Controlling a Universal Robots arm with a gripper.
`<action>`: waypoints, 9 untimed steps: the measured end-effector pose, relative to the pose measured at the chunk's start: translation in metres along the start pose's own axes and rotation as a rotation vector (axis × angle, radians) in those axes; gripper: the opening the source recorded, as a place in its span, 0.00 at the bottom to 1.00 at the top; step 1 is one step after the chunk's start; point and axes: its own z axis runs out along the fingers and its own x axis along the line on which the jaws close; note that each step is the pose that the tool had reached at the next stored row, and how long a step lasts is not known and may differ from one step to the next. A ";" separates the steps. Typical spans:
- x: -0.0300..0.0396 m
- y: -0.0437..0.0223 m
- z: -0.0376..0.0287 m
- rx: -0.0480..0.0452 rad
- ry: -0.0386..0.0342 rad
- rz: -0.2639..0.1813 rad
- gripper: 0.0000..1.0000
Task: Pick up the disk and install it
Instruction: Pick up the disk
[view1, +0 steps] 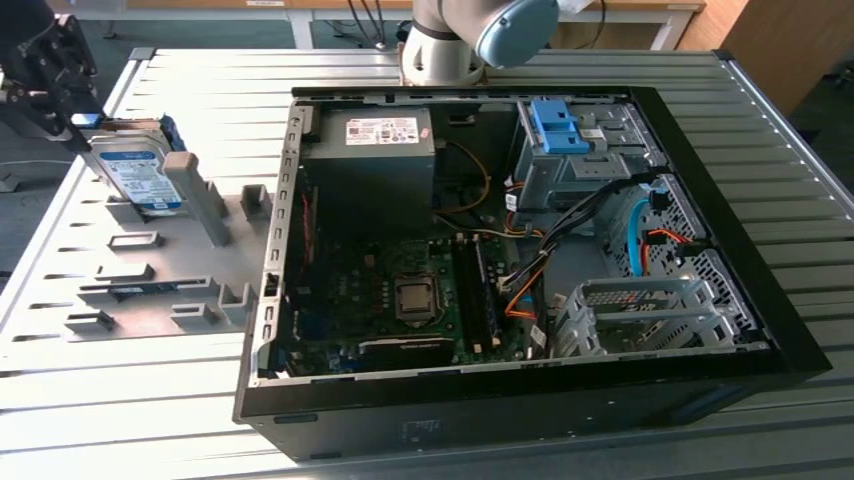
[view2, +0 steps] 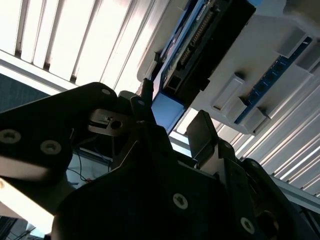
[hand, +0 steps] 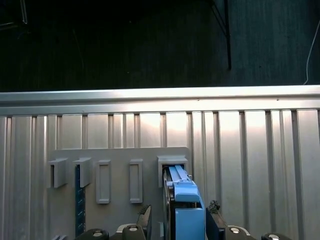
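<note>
Straddling disk (hand: 184, 197), fingers (hand: 214, 227) apart; exterior view adds computer (view1: 534, 420)

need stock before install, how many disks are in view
1. The disk stands on edge in the grey rack at the exterior view's left, outside the case, pincer straddling its top end. More may be hidden in the case's bays.

A ribbed metal surface (view1: 147, 400) shines under bright light, with glare on the exterior view's left. Behind it stand a wooden desk (view1: 654, 7) and a wooden cabinet (view1: 774, 45); the floor (hand: 125, 45) is dark
</note>
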 end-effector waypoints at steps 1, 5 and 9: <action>0.0000 0.0002 0.0012 0.0002 0.0000 0.000 0.55; -0.0011 0.0006 0.0029 0.0001 0.0000 0.000 0.53; -0.0040 0.0014 0.0043 0.0004 -0.0001 0.000 0.46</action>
